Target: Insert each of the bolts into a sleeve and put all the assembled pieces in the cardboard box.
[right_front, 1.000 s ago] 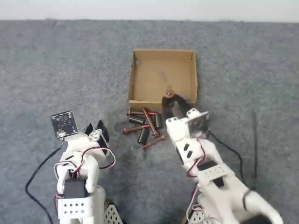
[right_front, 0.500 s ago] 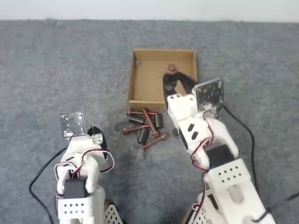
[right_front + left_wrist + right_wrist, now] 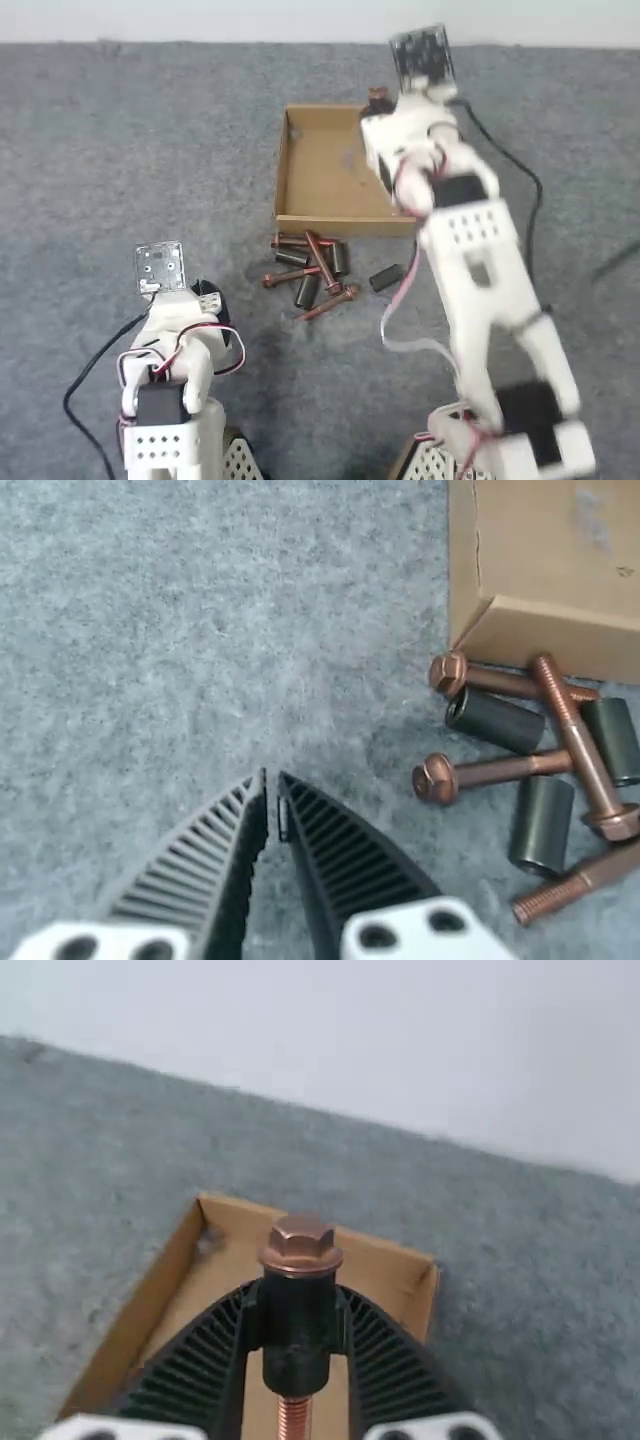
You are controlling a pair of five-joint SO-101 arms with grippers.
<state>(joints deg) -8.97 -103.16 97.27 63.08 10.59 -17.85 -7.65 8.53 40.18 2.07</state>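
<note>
While my right gripper clamped the sleeved bolt upright, head up, it hung above the cardboard box, toward its far wall; my left gripper sat closed near the loose bolts.

Cardboard box: my right arm covers its right wall and far right corner.
Bolt: shank partly hidden inside the sleeve, its tip cut off over the box.
Loose sleeve beside the box: cropped at the frame edge, seemingly empty.
</note>
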